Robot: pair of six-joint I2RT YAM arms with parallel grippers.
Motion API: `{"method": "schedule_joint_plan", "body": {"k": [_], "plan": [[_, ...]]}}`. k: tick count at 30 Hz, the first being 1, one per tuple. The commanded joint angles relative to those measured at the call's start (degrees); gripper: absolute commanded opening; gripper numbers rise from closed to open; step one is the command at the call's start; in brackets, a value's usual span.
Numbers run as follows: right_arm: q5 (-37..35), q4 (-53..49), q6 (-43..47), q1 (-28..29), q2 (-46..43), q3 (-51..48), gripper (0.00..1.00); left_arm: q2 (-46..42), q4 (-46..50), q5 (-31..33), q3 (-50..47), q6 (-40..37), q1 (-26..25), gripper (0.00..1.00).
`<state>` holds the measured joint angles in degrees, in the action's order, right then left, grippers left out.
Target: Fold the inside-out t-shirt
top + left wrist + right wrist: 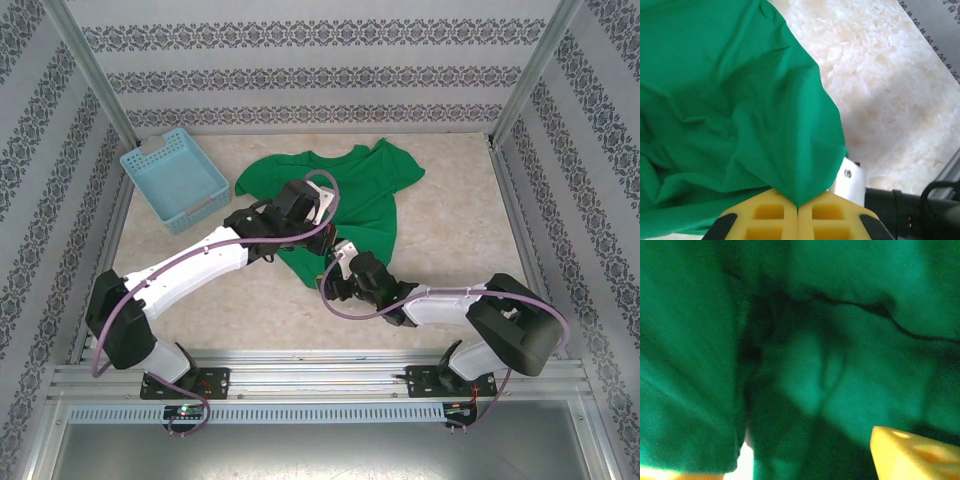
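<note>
White-and-black arms (200, 262), purple cables (340, 311)

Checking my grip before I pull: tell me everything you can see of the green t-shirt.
The t-shirt is plain bright green, soft-looking cloth, no print visible. It lies rumpled and unfolded on the marbled table, both short sleeves spread toward the far side, body bunched to a point nearer the arms. The left pincer is shut on a pinched fold of it; the right pincer, open, sits at its near edge.

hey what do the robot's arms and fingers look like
The left arm and right arm each have white shells, black joints and a purple cable looping alongside. The fingers are yellow blocks with rectangular pockets.
</note>
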<state>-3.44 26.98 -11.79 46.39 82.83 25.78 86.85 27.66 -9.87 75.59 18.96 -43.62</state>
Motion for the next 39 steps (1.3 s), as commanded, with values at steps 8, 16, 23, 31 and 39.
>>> {"method": "schedule_joint_plan", "body": {"k": [8, 16, 23, 31, 39], "plan": [[-5.14, -10.98, 3.93, -4.34, -2.18, 4.09, 0.75, -4.96, 5.77, 4.76, 0.53, -8.38, 0.72, 0.00], [-5.89, -13.73, 4.46, -4.58, -1.42, 5.16, 0.79, -5.35, 6.11, 5.80, 0.26, -9.47, 0.72, 0.00], [-10.74, -7.29, 4.95, -3.33, 2.66, 7.76, 0.77, -5.17, 3.50, -4.65, 3.59, -5.84, 0.48, 0.00], [-14.74, -2.03, 4.56, -4.62, 10.67, 15.39, 0.78, -4.51, 0.12, -13.29, 9.13, -1.64, 0.33, 0.00], [-11.71, -6.20, -1.20, -10.75, 16.78, 23.22, 0.78, -4.21, -0.64, -14.67, 14.25, -0.30, 0.28, 0.00]]}}
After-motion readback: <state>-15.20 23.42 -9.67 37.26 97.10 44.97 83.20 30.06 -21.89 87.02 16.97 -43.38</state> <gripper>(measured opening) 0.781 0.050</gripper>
